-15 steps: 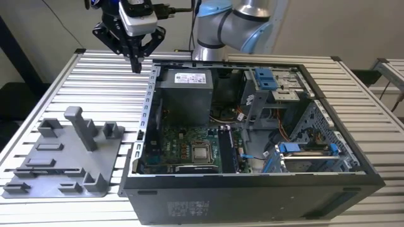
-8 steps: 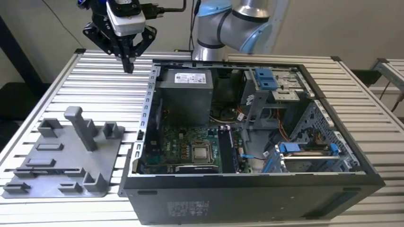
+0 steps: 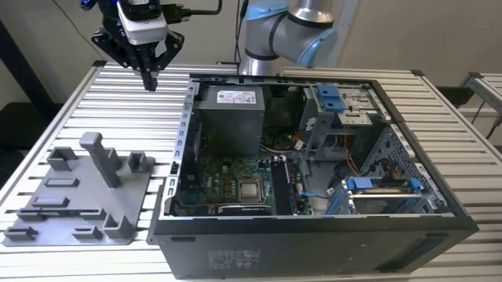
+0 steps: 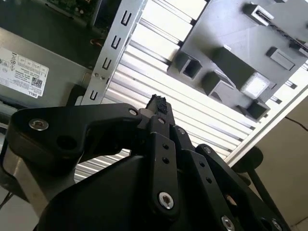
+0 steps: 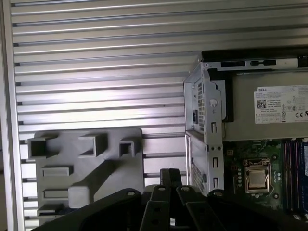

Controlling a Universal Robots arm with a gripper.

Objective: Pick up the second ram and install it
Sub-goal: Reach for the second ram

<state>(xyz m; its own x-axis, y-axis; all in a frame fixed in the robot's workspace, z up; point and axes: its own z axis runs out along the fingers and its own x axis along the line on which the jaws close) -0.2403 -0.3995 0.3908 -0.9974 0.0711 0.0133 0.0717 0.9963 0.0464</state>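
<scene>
Your end effector (image 3: 149, 87) is hovering pinched narrow and empty over the surface (image 3: 117, 123). The second ram (image 3: 37, 210) seems to be lying in a low slot of the grey tray (image 3: 86, 201), well apart. You should be widening first, aligning along its long edges.

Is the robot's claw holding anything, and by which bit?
Nothing is held. The black gripper hangs over the slatted silver table, shut tight with nothing in it.

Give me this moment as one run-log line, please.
gripper: shut, over slatted table | holds: nothing visible | nearby: grey holder tray, open computer case
</scene>
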